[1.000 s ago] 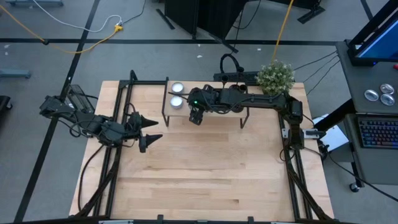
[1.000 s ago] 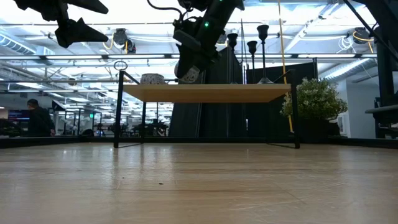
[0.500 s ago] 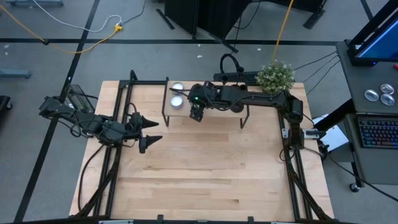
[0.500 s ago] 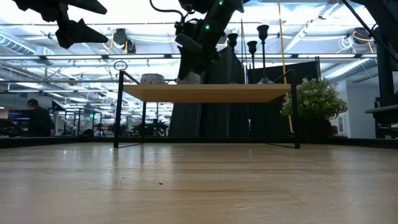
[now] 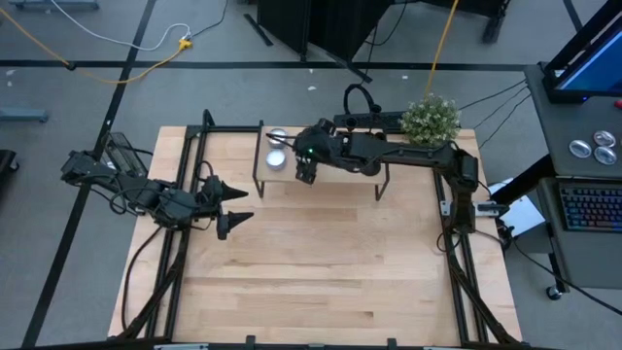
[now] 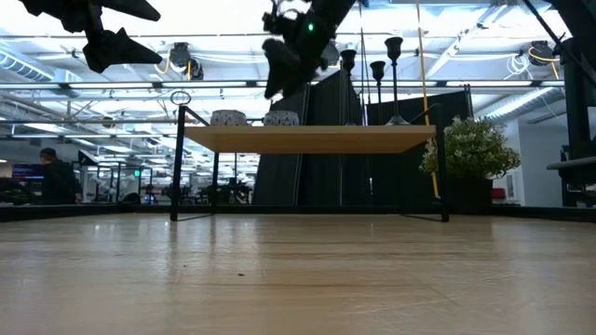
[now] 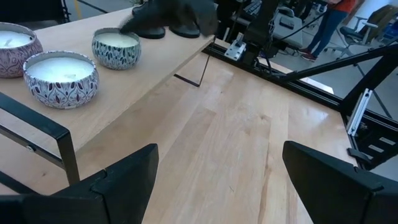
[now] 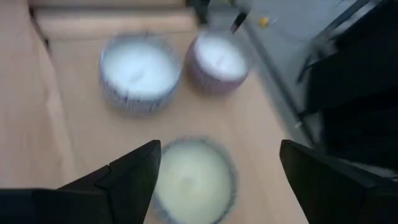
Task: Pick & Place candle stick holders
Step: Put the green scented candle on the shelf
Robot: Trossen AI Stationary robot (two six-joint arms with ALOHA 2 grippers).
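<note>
The right claw [image 5: 305, 176] hangs open and empty above the small raised shelf [image 6: 307, 140] at the far side of the desk [image 5: 321, 262]. Directly beneath it sits a patterned candle tin [image 8: 191, 177], with two more candle tins [image 8: 139, 73] just ahead.

The candle stick holders [image 6: 377, 79] stand on the same shelf, off toward the right arm's base side of this claw, beyond the tins. From table height they read as tall thin black stems with small cups on top; their bases show dark in the left wrist view [image 7: 166, 28].

They look like rigid, light metal, top-heavy and easy to tip. I would pinch low on the stem, just above the base.

The left claw [image 5: 230, 203] waits open, well apart over the desk's left edge.
</note>
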